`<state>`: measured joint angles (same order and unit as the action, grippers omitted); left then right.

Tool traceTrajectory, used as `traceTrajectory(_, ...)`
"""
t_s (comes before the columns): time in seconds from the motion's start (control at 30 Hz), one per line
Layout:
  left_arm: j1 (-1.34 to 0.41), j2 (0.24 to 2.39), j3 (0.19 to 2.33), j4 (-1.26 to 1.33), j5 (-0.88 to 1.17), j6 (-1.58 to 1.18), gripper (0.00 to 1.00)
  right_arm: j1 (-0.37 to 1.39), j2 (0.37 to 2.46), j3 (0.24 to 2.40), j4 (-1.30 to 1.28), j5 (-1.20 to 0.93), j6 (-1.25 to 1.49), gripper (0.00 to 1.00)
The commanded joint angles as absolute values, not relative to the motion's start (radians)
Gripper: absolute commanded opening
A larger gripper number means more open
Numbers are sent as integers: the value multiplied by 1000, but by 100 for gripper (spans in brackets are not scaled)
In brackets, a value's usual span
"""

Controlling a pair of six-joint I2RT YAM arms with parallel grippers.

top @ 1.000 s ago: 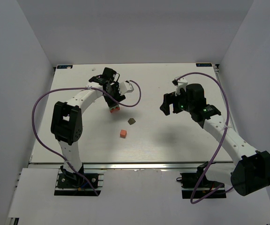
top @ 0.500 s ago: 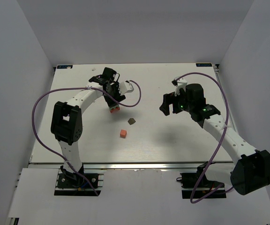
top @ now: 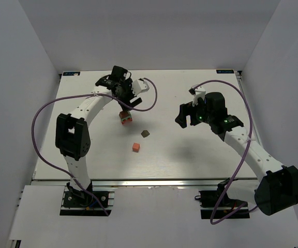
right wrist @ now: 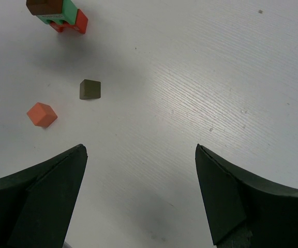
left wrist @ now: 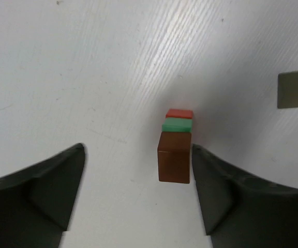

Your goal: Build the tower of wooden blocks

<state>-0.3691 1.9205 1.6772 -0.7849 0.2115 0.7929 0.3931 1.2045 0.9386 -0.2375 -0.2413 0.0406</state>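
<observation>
The tower (top: 125, 118) stands left of the table's middle: a red piece (left wrist: 180, 112) at the bottom, a green slab (left wrist: 177, 124) on it and a brown block (left wrist: 174, 156) on top. My left gripper (top: 127, 105) hovers open just behind and above it. In the left wrist view the open left gripper (left wrist: 137, 149) has the brown block close by its right finger, held by nothing. An orange cube (top: 135, 147) and a dark olive-brown block (top: 145, 133) lie loose nearby. My right gripper (top: 182, 114) hangs open and empty over the right half.
The right wrist view shows the tower (right wrist: 61, 13) at top left, the dark block (right wrist: 90, 89) and the orange cube (right wrist: 41, 114) below it, with bare white table (right wrist: 200, 77) between the right gripper's (right wrist: 138, 147) fingers. Purple cables loop over both arms.
My left gripper has opened and drawn back from the tower, leaving the brown block on top of it. The right arm has hardly moved.
</observation>
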Motion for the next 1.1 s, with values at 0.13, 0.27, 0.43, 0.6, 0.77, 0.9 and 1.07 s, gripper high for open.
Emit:
traceTrajectory(0.13,-373,1757,1799,-687,244,516,98,391,1146,965,-212,-232,38,89)
traceTrajectory(0.27,-385,1672,1758,-545,177,229,98,391,1117,934,-190,-149,103,89)
traceTrajectory(0.43,-443,1574,1597,-523,109,-204,98,391,1058,871,-172,-5,202,89)
traceTrajectory(0.6,-649,1589,1623,-754,-60,-303,98,388,1060,851,-233,175,294,89)
traceTrajectory(0.77,-765,1441,1352,-759,-172,-458,98,387,1032,787,-201,129,336,89)
traceTrajectory(0.9,-787,1382,1156,-765,-157,-525,98,387,996,761,-195,121,336,89)
traceTrajectory(1.07,-792,1371,1007,-686,-178,-503,98,385,976,736,-192,114,321,89)
